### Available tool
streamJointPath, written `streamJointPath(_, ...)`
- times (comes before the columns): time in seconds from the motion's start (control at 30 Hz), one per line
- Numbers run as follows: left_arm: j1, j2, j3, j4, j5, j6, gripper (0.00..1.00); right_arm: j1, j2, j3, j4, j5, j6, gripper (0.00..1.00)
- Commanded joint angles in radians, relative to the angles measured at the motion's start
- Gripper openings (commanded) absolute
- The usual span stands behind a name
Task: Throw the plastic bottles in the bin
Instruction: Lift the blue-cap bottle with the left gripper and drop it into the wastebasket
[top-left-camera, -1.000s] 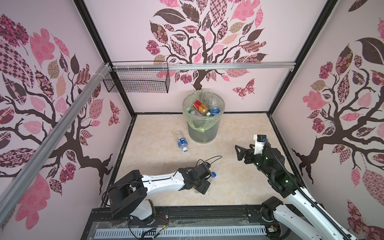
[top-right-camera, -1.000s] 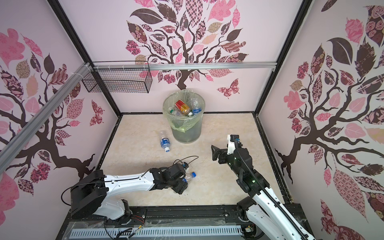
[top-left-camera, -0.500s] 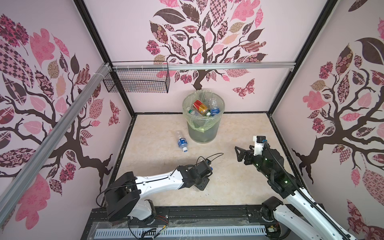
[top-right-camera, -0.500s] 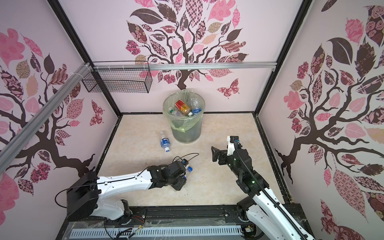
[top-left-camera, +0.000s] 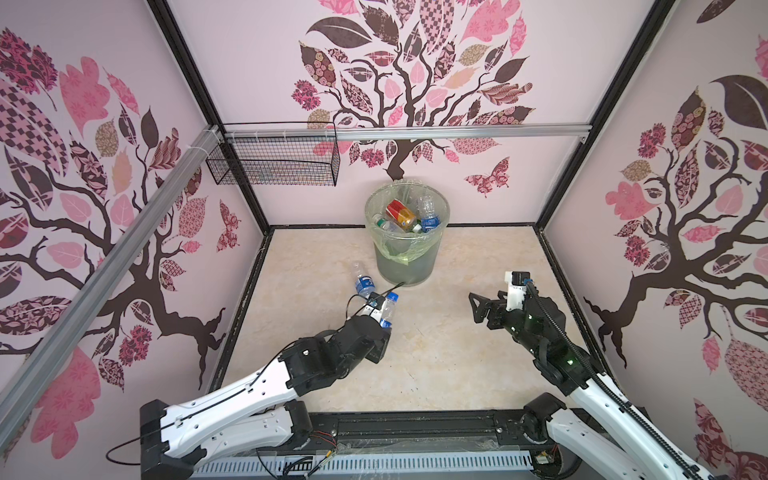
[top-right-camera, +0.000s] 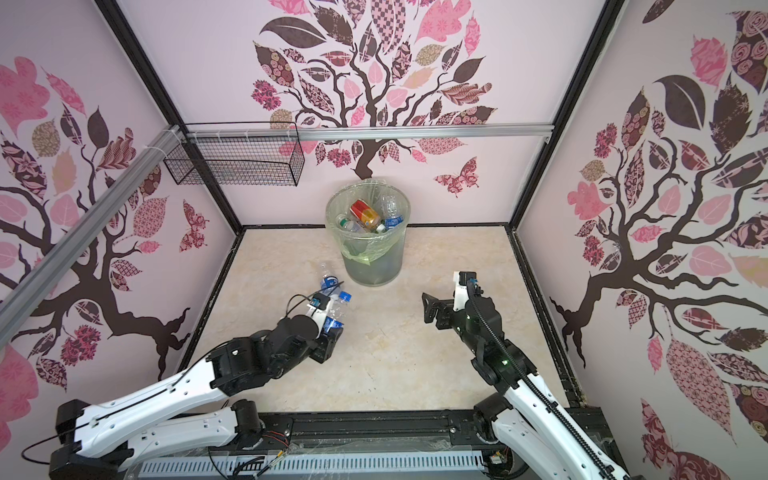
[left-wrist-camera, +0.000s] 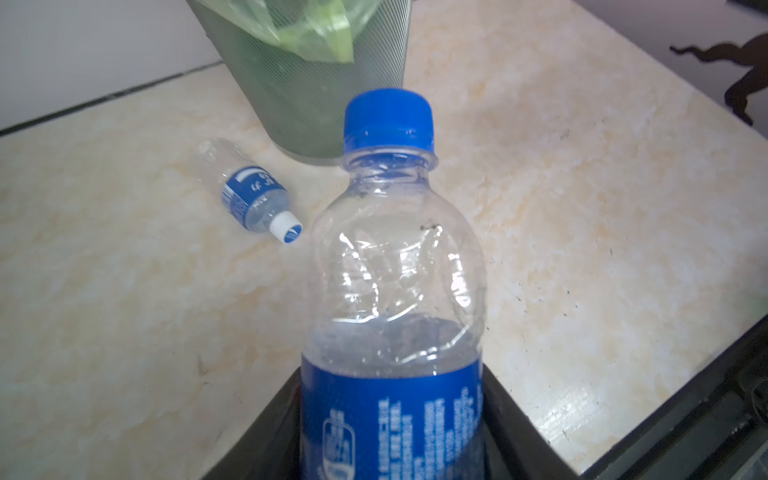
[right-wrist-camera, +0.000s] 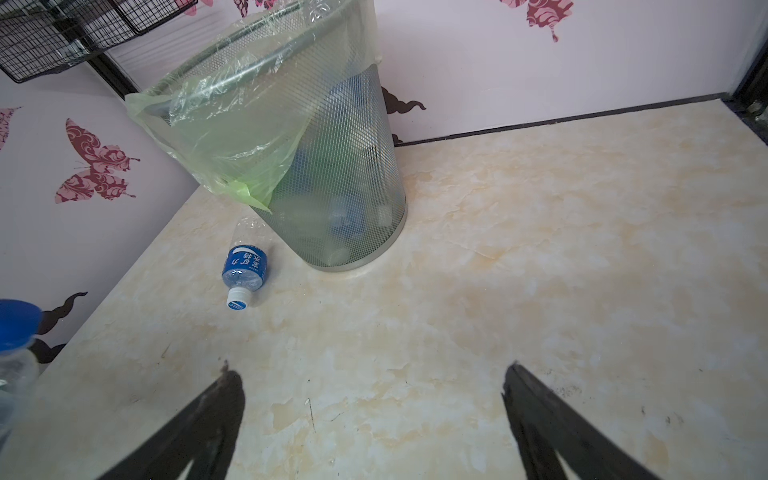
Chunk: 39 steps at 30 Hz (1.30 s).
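Observation:
My left gripper is shut on a clear plastic bottle with a blue cap and blue label, held off the floor with its cap toward the bin; in the left wrist view the black jaws press both sides of that bottle's label. A second clear bottle with a white cap lies on the floor just left of the bin's foot, also seen in the right wrist view. The grey mesh bin with its green bag stands at the back and holds several bottles. My right gripper hangs open and empty over the floor at the right.
A black wire basket hangs on the back wall's left end, under an aluminium rail. Patterned walls close the marble floor on three sides, and a black frame edge runs along the front.
My left gripper has shut on the blue-capped bottle, lifted it from the floor and carried it back toward the bin. The right arm has barely moved.

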Motion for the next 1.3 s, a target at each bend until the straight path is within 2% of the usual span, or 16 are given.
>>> streamJointPath(0.0, 0.012, -0.084, 0.066, -0.012, -0.112, 0.014, 0.59, -0.003, 0.01, -0.004, 0.011, -0.01, 0.007, 1.0)
streamJointPath(0.2, 0.064, -0.181, 0.108, 0.116, -0.118, 0.095, 0.59, -0.003, 0.039, -0.005, 0.025, -0.036, 0.011, 1.0)
streamJointPath(0.37, 0.19, -0.078, 0.246, 0.174, -0.003, 0.194, 0.61, -0.003, 0.045, -0.009, 0.031, -0.044, 0.008, 0.99)
streamJointPath(0.47, 0.317, 0.088, 0.415, 0.191, 0.169, 0.226, 0.61, -0.002, 0.06, -0.018, 0.05, -0.052, 0.015, 0.98)
streamJointPath(0.57, 0.488, 0.296, 0.59, 0.257, 0.438, 0.204, 0.58, -0.003, 0.078, -0.018, 0.057, -0.069, 0.023, 0.96)
streamJointPath(0.67, 0.592, 0.551, 0.851, 0.256, 0.629, 0.175, 0.6, -0.004, 0.081, -0.021, 0.053, -0.069, 0.027, 0.95)
streamJointPath(0.77, 0.612, 0.818, 1.198, 0.047, 0.725, 0.202, 0.85, -0.002, 0.076, -0.02, 0.037, -0.067, 0.029, 0.95)
streamJointPath(0.83, 0.612, 0.907, 1.309, -0.074, 0.734, 0.224, 0.9, -0.003, 0.07, -0.018, 0.028, -0.061, 0.024, 0.95)
streamJointPath(0.87, 0.612, 0.91, 1.288, -0.08, 0.727, 0.229, 0.91, -0.003, 0.068, -0.019, 0.026, -0.053, 0.019, 0.96)
streamJointPath(0.93, 0.612, 0.851, 1.152, -0.008, 0.706, 0.23, 0.93, -0.002, 0.069, -0.022, 0.03, -0.044, 0.013, 0.96)
streamJointPath(1.07, 0.618, 0.666, 0.845, 0.135, 0.608, 0.233, 0.98, -0.003, 0.109, -0.015, 0.055, -0.065, 0.008, 0.96)
streamJointPath(1.27, 0.627, 0.447, 0.578, 0.149, 0.445, 0.209, 0.98, -0.003, 0.171, -0.005, 0.096, -0.101, 0.006, 0.96)
